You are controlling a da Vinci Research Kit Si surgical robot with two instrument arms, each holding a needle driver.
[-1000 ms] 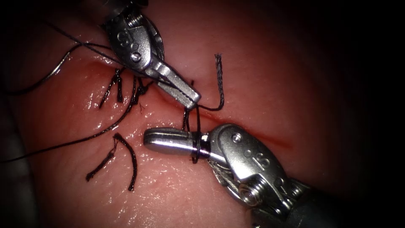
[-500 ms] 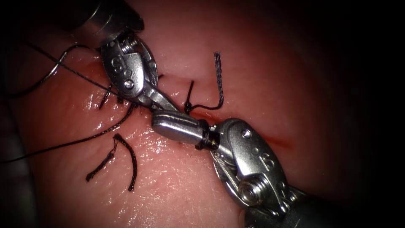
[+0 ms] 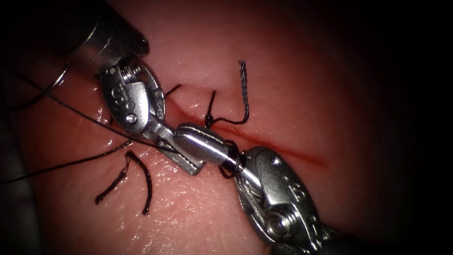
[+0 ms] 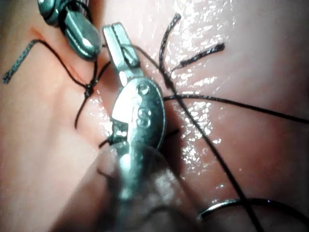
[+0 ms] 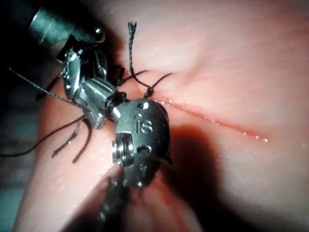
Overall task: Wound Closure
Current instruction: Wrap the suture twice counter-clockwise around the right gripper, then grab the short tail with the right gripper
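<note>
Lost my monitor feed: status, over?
Left tool shut on thread. Right tool shut, thread looped round it. Needle free, lying left of cut. Tools crossed over tissue.

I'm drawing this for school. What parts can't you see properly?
- Needle, left of the cut: the endoscope view's dark edge swallows part of it, so whether it enters the tissue is unclear.
- Left tool: fingers shut on thread; the right tool crosses over them, hiding the grip.
- Right tool: fingers shut, thread looped around; anything pinched inside is hidden.
</note>
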